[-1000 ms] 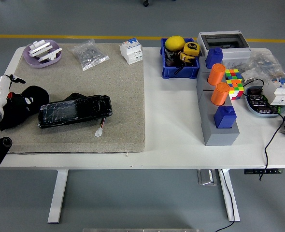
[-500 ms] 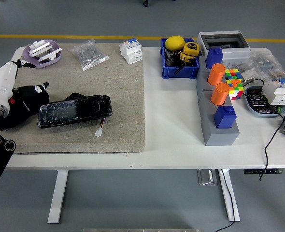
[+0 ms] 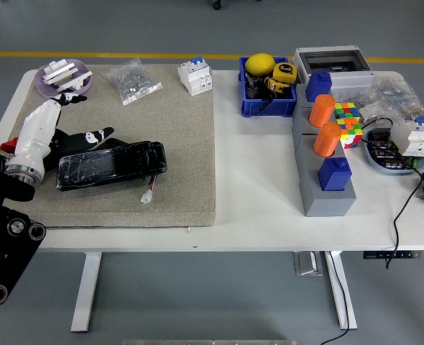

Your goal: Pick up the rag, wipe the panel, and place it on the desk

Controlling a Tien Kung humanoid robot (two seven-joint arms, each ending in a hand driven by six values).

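Observation:
The black panel (image 3: 112,165), glossy and cracked-looking, lies on the grey mat (image 3: 176,144) left of centre. A short wire with a white connector (image 3: 148,196) trails from its lower side. My left hand (image 3: 79,122), white-backed with black fingers, reaches in from the left edge and hovers over the panel's left end. Its fingers are spread and hold nothing. The black rag (image 3: 62,147) lies under that hand, mostly hidden; only a dark strip shows between hand and panel. My right hand is out of view.
A purple dish (image 3: 65,79), a bag of screws (image 3: 131,79) and a white breaker (image 3: 196,76) line the mat's far edge. A blue bin (image 3: 267,92), a grey block with orange cylinders (image 3: 325,169), a colour cube (image 3: 346,121) and cables crowd the right.
My left hand has moved right and forward from the table's left edge until it covers the rag, which was plainly visible a second ago. Its fingers have stayed spread.

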